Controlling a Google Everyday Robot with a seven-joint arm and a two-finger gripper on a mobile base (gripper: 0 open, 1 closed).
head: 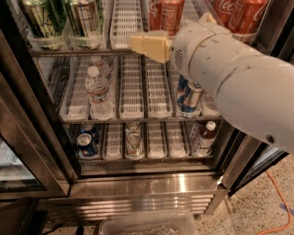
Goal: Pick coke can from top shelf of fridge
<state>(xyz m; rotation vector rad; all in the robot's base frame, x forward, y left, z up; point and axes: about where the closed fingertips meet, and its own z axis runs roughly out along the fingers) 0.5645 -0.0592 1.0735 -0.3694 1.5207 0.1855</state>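
Red coke cans stand on the top shelf [124,23] of the fridge [147,183]: one pair in a middle lane [166,13] and more at the far right [241,13]. My gripper [149,46] is cream-coloured and sits at the front edge of the top shelf, just below and left of the middle coke cans, with its tip pointing left. My thick white arm [229,73] comes in from the lower right and hides part of the right lanes. Nothing shows in the gripper.
Tall green-patterned silvery cans [41,18] fill the top shelf's left lanes. Water bottles [98,92] and two blue-and-silver cans [190,98] stand on the middle shelf. Cans [133,142] and a small bottle [202,137] sit on the lowest. A dark door frame [27,137] stands at left, a plastic bin [147,225] below.
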